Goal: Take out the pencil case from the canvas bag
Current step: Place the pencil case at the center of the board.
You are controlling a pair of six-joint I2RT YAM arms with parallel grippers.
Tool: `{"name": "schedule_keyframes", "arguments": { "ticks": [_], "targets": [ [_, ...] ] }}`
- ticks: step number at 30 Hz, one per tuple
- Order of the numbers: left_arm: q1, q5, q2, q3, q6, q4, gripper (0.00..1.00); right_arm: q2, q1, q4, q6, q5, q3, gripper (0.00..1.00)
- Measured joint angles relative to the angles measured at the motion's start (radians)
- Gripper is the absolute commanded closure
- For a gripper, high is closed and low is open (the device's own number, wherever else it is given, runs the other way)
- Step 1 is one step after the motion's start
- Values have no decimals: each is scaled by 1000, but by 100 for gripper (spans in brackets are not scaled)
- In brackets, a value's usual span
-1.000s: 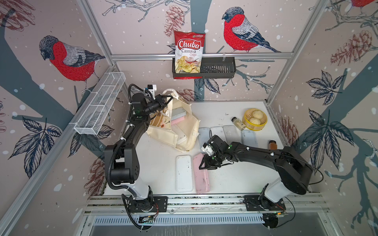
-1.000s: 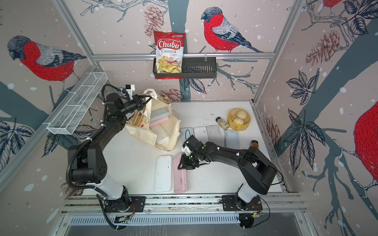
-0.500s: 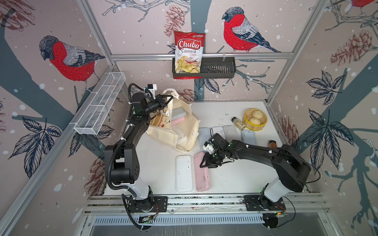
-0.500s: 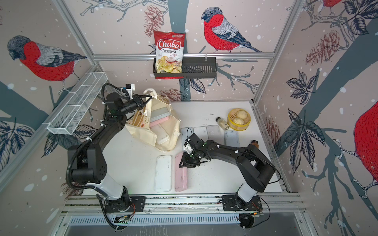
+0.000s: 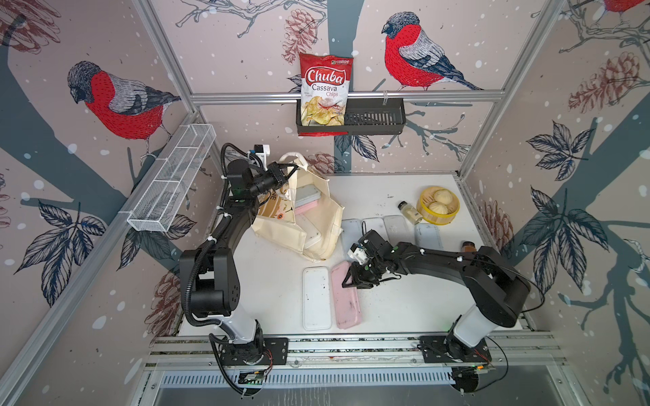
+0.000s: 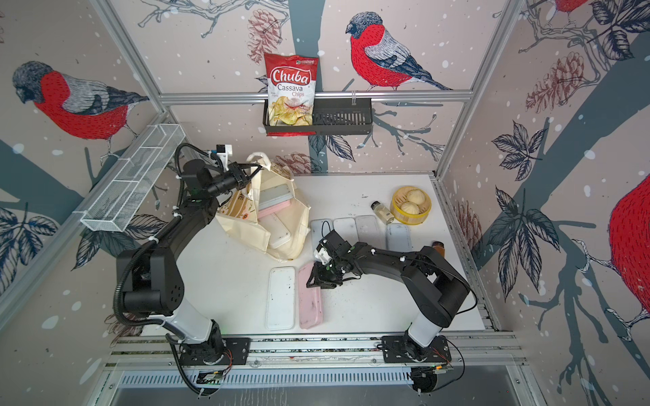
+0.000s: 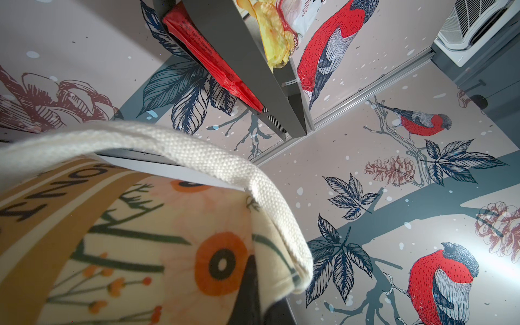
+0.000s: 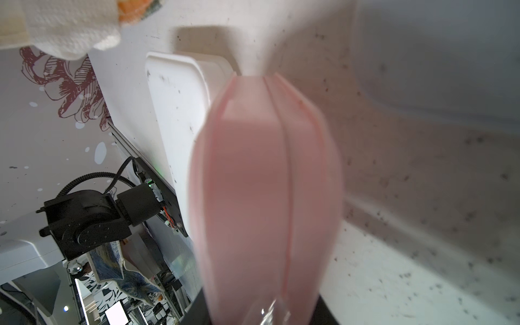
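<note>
Overhead, canvas bag (image 5: 281, 233) slumped open near the back left corner of the table (image 5: 404, 309), left gripper (image 5: 287, 173) pinched shut on its rim, right gripper (image 5: 350, 279) clamped on a pink pencil case (image 5: 346, 304) lying by the front edge, beside a white case (image 5: 316, 298).

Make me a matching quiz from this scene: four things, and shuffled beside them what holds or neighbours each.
1 chips bag
2 canvas bag
3 pink pencil case on the table
4 yellow steamer

A end in the right gripper
B handle in the left gripper
C in the black wall basket
D beside the small bottle

Pairs: 1-C, 2-B, 3-A, 4-D
</note>
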Motion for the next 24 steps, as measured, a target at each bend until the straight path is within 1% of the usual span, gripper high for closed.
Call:
{"name": "schedule_keyframes", "arguments": {
  "ticks": [7, 18, 21, 24],
  "targets": [
    [0, 0, 0, 0, 0, 0, 100, -5, 0, 64, 44, -3, -31, 65],
    [0, -1, 2, 0, 0, 0, 100, -2, 1, 86, 45, -6, -48, 61],
    [0, -1, 2, 0, 0, 0, 100, -2, 1, 81, 45, 4, -49, 54],
    [0, 0, 6, 0, -1, 1, 100, -2, 1, 69, 46, 19, -49, 46]
  ]
}}
